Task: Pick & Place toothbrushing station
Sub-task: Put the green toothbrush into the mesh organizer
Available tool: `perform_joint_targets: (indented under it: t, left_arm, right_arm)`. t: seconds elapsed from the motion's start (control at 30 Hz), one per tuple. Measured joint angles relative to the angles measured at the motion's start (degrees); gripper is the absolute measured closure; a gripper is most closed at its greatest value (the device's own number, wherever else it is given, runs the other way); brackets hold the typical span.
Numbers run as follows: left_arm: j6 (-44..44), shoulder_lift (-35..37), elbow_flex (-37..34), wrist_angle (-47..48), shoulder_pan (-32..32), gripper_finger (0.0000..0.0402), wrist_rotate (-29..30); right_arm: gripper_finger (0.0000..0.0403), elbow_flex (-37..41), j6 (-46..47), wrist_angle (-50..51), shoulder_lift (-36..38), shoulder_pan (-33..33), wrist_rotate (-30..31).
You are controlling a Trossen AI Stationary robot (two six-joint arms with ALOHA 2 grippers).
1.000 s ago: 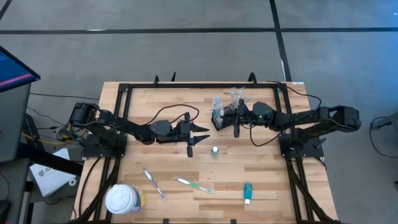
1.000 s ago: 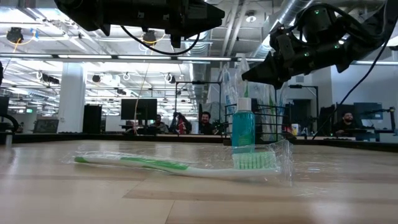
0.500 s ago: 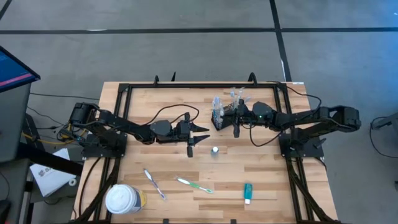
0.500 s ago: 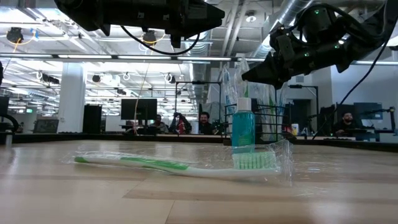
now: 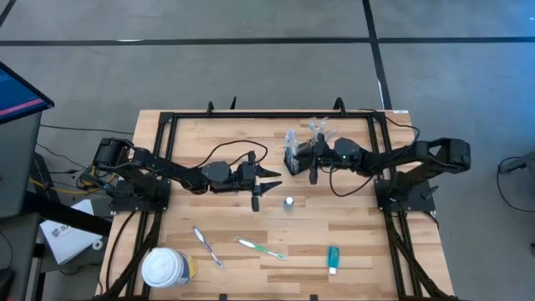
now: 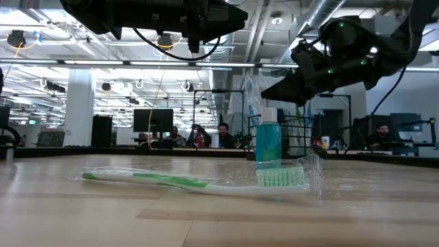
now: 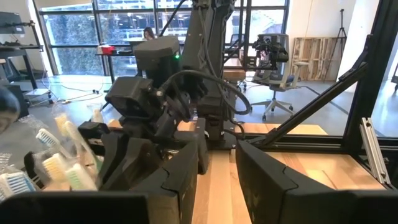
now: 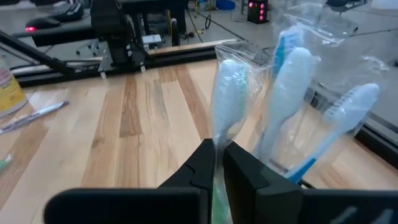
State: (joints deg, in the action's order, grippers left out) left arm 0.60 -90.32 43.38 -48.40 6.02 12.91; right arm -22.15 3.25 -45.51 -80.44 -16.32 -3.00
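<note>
The right gripper (image 5: pixel 312 165) sits directly over the black wire-mesh caddy (image 5: pixel 293 159) at the back centre-right of the table (image 5: pixel 217 226), and its own wrist view shows the two dark fingers (image 8: pixel 205 163) pressed nearly together on the shaft of a wrapped white-headed toothbrush (image 8: pixel 229 93) standing in the caddy. That brush stands upright, head up, its long axis running across the nearly level fingers, beside more wrapped brushes, one of them blue (image 8: pixel 336 127). The clamp looks about to give, so this reads as the moment of setting a brush into the caddy; whether the brush rests on the caddy floor cannot be seen.

The left gripper (image 5: pixel 266 182) hangs near the table's middle, close beside the caddy, fingers partly parted and empty.

What remains lies along the front of the table: a pink-and-white toothbrush (image 5: pixel 207 247), a green toothbrush (image 5: pixel 260 248) and a small teal tube (image 5: pixel 333 258), all flat on the wood, with a small teal bottle (image 5: pixel 288 202) upright between the grippers. The green brush's long axis runs roughly left to right. The left arm is nearer both brushes; the tube lies closer to the right arm.
</note>
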Motion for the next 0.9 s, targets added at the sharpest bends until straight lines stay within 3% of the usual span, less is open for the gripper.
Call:
perform_joint_targets:
  t: [0.17, 0.9]
  left_arm:
    - [0.0, 0.0, 0.0, 0.0, 0.0, 0.0298, 0.0]
    - [0.0, 0.0, 0.0, 0.0, 0.0, 0.0298, -0.2]
  right_arm:
    - [0.0381, 0.0, 0.8, -0.9, -0.1, -0.3, -0.3]
    - [0.0269, 0.0, -0.7, 1.8, 2.2, -0.2, -1.7]
